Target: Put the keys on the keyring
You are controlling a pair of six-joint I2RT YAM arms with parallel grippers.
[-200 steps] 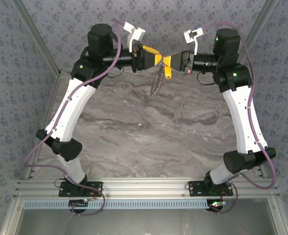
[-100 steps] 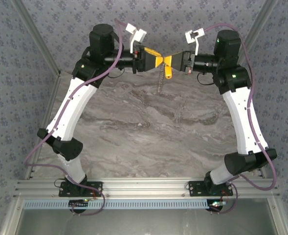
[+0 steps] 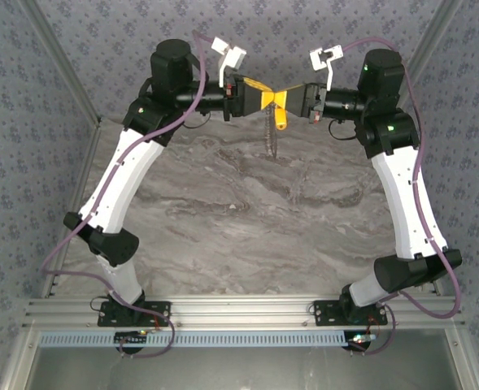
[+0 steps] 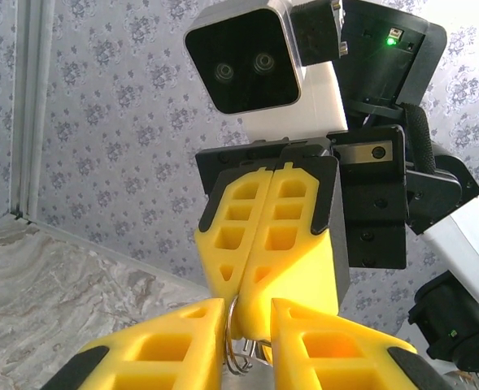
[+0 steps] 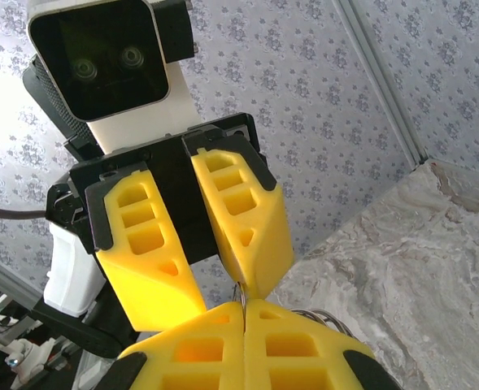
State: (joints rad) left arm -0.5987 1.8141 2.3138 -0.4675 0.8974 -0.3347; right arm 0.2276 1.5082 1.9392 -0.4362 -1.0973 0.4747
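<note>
Right gripper is clamped shut, pinching the thin wire of the keyring at its tips. Left gripper faces it tip to tip, jaws partly apart and straddling the right tips; can't tell if it touches the wire. Both sit high over the far edge of the table. Key hangs just below the right tips, long axis vertical, nearer the right arm. Small, yellow-orange head; blade too small to make out. Chain dangles beside it, thin and silvery.
</note>
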